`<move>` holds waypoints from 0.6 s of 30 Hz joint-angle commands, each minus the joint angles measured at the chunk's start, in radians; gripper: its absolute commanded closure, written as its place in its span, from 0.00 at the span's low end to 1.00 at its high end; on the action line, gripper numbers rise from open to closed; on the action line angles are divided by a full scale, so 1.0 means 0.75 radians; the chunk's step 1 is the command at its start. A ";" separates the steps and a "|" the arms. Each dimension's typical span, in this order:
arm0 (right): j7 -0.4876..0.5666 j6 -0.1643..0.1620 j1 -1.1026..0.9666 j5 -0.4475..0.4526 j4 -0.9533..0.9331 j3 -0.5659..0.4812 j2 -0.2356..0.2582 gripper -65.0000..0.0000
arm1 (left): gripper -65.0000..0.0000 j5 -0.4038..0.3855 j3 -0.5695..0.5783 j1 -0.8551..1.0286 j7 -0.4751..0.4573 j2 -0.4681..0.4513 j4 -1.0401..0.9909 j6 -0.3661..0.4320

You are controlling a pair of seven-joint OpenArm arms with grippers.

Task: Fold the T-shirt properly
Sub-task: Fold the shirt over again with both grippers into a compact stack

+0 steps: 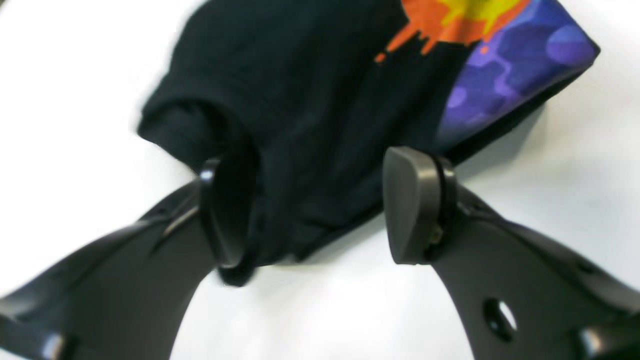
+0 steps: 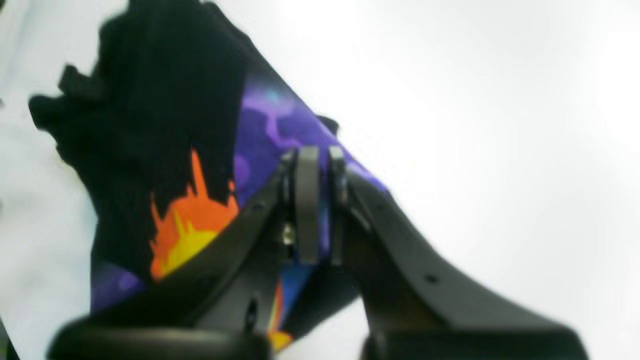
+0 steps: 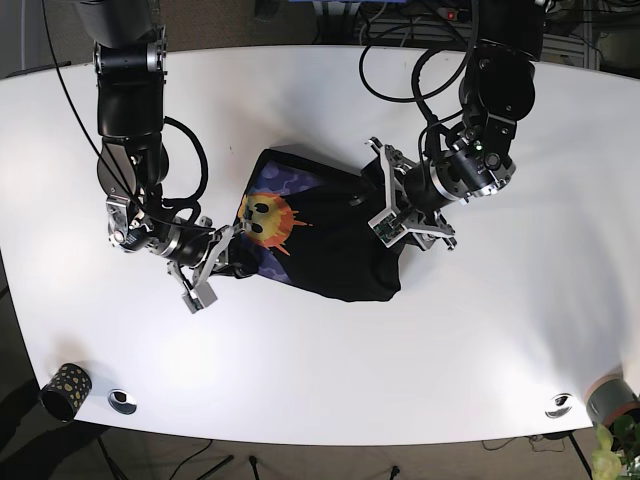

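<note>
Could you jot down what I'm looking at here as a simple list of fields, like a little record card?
Item: black T-shirt, partly folded, sun-and-purple print
Surface: white table
Right gripper: shut on the shirt's printed edge
Left gripper: open, jaws either side of the black edge
Table corners: patterned cup, small round discs

T-shirt (image 3: 320, 235) mid-table (image 3: 330, 370), end effectors at both sides

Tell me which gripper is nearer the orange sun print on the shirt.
Right. The right gripper is clamped on the shirt edge beside the sun print; the left gripper sits open at the shirt's far black side.
</note>
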 commanded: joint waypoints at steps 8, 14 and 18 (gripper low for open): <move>0.321 0.018 -0.086 -0.146 -0.118 -0.079 0.009 0.95 | 0.41 -0.020 -0.002 -0.162 -0.178 0.035 -0.478 0.005; 0.284 0.018 -0.141 -0.142 0.044 -0.071 0.022 0.96 | 0.41 -0.030 -0.065 -0.279 -0.190 -0.036 -0.562 -0.005; 0.161 0.018 -0.153 -0.146 0.156 0.039 0.030 0.96 | 0.41 -0.030 -0.094 -0.291 -0.162 -0.041 -0.420 -0.005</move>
